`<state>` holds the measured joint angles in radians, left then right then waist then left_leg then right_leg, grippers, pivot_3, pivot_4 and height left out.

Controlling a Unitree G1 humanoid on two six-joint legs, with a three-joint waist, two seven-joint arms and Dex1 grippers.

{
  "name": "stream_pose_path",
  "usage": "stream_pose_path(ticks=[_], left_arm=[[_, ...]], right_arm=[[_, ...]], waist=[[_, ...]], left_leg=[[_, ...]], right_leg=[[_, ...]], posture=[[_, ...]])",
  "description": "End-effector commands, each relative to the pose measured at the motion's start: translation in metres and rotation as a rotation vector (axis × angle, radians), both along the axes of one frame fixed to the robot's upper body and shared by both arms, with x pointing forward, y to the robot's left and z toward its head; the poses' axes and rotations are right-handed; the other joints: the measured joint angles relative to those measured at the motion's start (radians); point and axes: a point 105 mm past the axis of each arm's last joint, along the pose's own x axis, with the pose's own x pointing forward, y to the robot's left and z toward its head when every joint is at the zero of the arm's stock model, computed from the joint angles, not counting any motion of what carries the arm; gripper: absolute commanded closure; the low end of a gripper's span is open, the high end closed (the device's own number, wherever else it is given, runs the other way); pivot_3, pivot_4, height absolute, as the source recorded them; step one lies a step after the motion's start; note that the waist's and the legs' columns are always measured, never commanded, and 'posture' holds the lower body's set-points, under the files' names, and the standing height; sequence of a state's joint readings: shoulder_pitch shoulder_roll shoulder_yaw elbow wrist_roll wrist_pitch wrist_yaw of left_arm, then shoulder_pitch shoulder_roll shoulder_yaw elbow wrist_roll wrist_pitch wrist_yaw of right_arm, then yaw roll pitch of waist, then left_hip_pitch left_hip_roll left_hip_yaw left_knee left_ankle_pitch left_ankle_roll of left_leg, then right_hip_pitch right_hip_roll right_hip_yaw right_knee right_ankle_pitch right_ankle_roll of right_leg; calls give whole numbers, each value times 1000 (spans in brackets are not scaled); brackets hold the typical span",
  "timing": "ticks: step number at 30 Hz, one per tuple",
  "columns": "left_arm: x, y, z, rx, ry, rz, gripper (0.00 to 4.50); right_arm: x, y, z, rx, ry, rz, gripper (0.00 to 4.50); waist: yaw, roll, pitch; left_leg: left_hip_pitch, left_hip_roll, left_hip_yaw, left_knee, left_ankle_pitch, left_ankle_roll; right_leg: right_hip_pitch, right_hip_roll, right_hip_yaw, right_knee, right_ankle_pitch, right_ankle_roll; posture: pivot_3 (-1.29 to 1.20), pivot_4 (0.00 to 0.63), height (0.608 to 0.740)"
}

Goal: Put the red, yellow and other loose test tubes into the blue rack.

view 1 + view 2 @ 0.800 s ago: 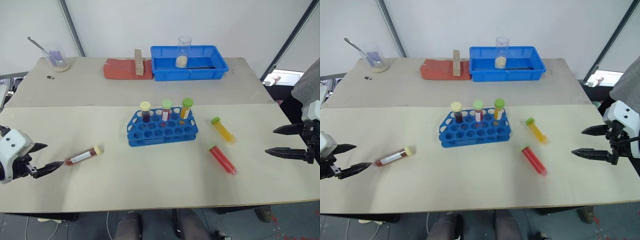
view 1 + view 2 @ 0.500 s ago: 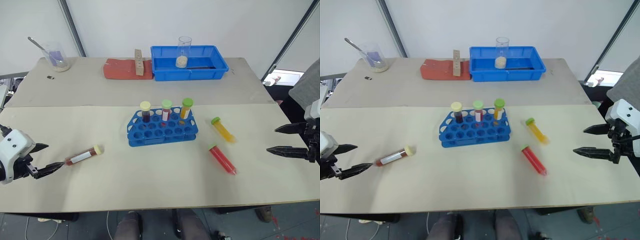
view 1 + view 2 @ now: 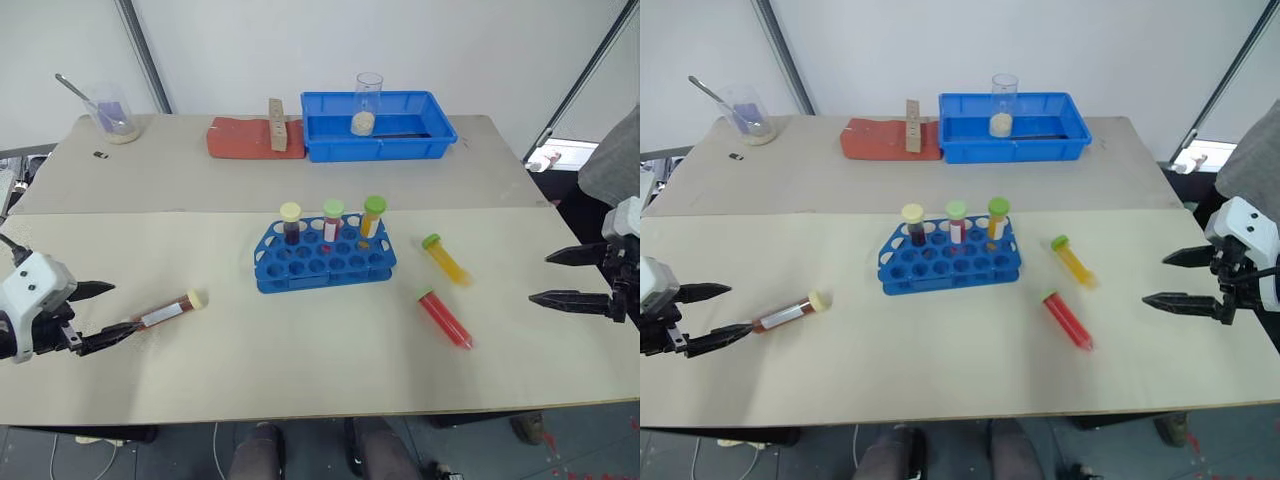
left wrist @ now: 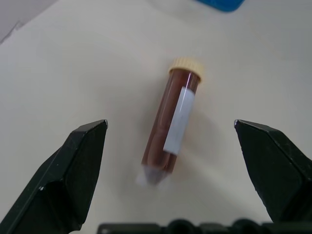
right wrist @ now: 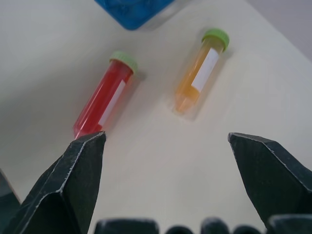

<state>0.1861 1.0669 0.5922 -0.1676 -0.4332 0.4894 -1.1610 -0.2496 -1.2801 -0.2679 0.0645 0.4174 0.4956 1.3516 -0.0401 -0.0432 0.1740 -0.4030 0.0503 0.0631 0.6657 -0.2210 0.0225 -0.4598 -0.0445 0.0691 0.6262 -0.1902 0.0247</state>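
Dark red-brown tube (image 3: 167, 314) near table's left edge now bracketed by wide-open left gripper (image 3: 104, 315), just advanced; right gripper (image 3: 560, 277) wide, empty, three others already racked.

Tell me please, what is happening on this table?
A robot is sorting test tubes into the blue rack, which already holds three upright. Three more lie loose on the table: a brown tube on the left, a yellow tube and a red tube on the right. The left gripper is open at the brown tube's tip, not gripping it. The right gripper is open, away from its tubes.
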Motion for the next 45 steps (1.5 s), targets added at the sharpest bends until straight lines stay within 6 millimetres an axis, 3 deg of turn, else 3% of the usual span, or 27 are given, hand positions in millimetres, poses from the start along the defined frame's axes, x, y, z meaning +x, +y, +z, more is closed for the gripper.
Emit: stream_pose_path(ticks=[1, 7, 11, 16, 22, 28, 33, 34, 42, 43, 45], left_arm=[[0, -29, 9, -60, -7, -96, 0], [-5, -84, 8, -130, 11, -282, 0], [-5, -108, 10, -145, 17, -380, 0], [-5, -126, 10, -155, 13, -454, 0], [-3, -145, 10, -192, -15, -506, 0], [-3, -153, 10, -199, -25, -535, 0], [-2, -157, 10, -198, -30, -549, 0], [-2, -157, 10, -198, -31, -551, 0], [-2, -161, 6, -204, -25, -567, 0], [-1, -161, 6, -204, -24, -569, 0], [-2, -161, 5, -203, -24, -572, 0]], right_arm=[[7, 15, 15, 47, -41, 40, 69], [25, 49, 13, 65, -29, 75, 69], [54, 58, -1, 11, 26, -42, 69], [91, 70, -12, -4, 89, -142, 69], [132, 64, -32, -38, 120, -294, 69], [149, 59, -53, -85, 139, -356, 69], [150, 61, -63, -76, 184, -360, 69], [150, 62, -64, -70, 193, -354, 621], [149, 69, -69, -47, 220, -336, 3235], [149, 69, -68, -39, 220, -335, 3475], [149, 69, -60, -16, 211, -321, 3514]], waist=[[-2, 0, 0], [-2, 0, 0], [-2, 0, 0], [-7, 0, 0], [-2, 0, 0], [-4, 0, 0], [-8, 0, 0], [-9, 0, 0], [-27, 0, 0], [-28, 0, 0], [-29, 0, 0]], left_leg=[[0, 0, 0, 0, 0, 0], [0, 0, 0, 0, 0, 0], [0, 0, -1, 0, 0, 0], [1, -1, 0, 1, 0, 0], [-2, -2, -2, 1, 0, 0], [-4, -3, -2, 1, 0, 0], [-3, -3, -3, 1, 0, 0], [-2, -3, -3, 1, 0, 0], [-2, -3, -4, 1, 1, 0], [-2, -3, -4, 1, 1, 0], [-2, -3, -4, 1, 1, 0]], right_leg=[[0, 0, 0, 0, 0, 0], [0, 0, 0, 1, 0, 0], [0, 1, 0, 1, 0, 0], [1, 2, 2, 2, 1, 0], [0, 2, 1, 1, 8, 1], [0, 1, 1, -1, 9, 3], [1, 2, 1, 0, 9, 2], [1, 2, 1, 0, 9, 2], [2, 2, 1, 1, 9, 2], [2, 2, 1, 1, 9, 2], [2, 2, 1, 1, 9, 3]], posture=[[0, 150, 740], [0, 150, 740], [0, 150, 740], [0, 150, 740], [0, 150, 740], [0, 150, 740], [0, 150, 740], [0, 150, 740], [0, 150, 740], [0, 150, 740], [0, 150, 740]])
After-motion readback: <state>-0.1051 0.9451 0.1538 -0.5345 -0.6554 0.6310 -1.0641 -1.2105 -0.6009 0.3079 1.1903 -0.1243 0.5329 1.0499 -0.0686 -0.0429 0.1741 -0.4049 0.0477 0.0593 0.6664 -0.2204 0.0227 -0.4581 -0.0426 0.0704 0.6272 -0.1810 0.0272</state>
